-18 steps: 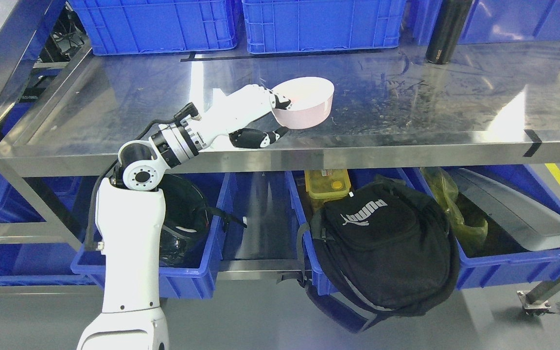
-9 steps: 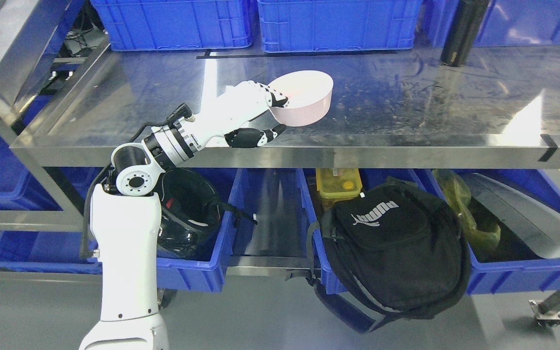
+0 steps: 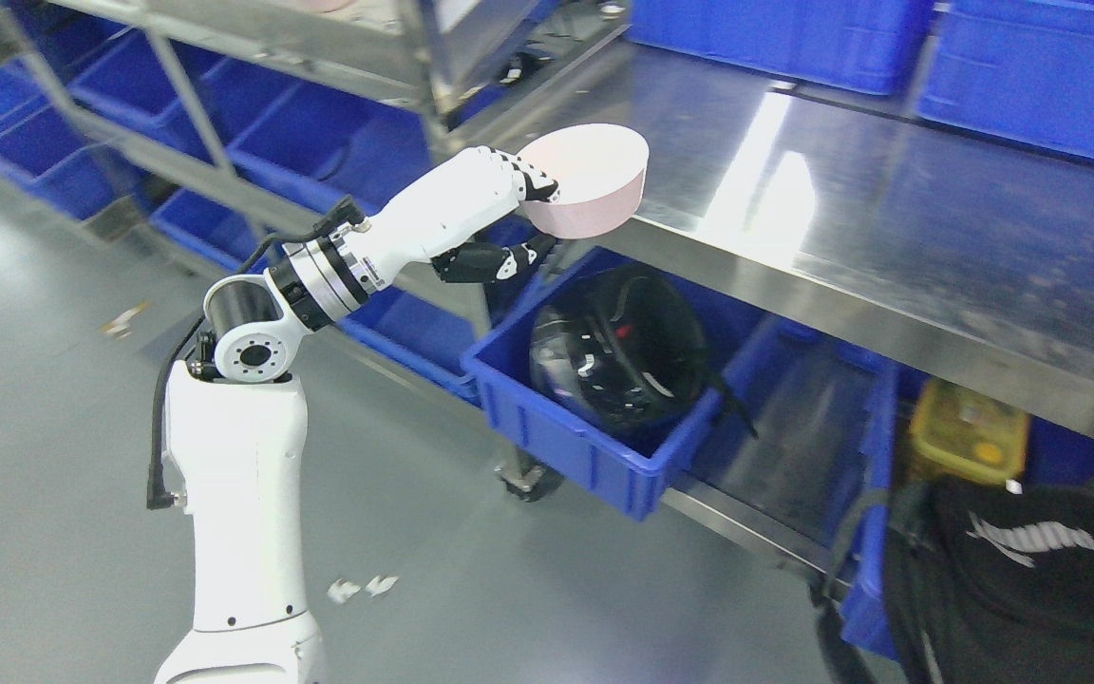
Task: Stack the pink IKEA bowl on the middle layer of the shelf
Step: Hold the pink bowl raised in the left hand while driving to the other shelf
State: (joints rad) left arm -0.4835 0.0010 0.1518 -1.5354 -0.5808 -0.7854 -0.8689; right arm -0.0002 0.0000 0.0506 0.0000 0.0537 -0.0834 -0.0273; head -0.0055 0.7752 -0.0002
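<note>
— One arm only in view? (image 3: 243, 456)
— Yes, left, rising white from the bottom edge left of the middle and bending at the elbow toward the upper right.
— Left hand (image 3: 499, 214)?
— Clenched on the pink bowl (image 3: 590, 180): white fingers (image 3: 523, 180) hooked over the near rim, dark thumb (image 3: 490, 261) stretched out below the base.
— And the bowl, where exactly?
— Held in the air, upright with a slight tilt, at the left front corner of the steel shelf (image 3: 851, 228); partly over the shelf's edge, partly out past it. Not touching the metal.
— Under the shelf?
— Blue bin (image 3: 585, 446) jutting forward, black helmet (image 3: 618, 347) inside. Further right, a yellow box (image 3: 970, 437), and a black backpack (image 3: 1022, 579) at the lower right corner.
— Behind?
— Blue crates (image 3: 1041, 76) along the back of the shelf. To the left, a second steel rack (image 3: 224, 38) with more blue bins on lower levels.
— Floor (image 3: 53, 456)?
— Grey, with a few small white scraps (image 3: 357, 587) near the arm's base.
</note>
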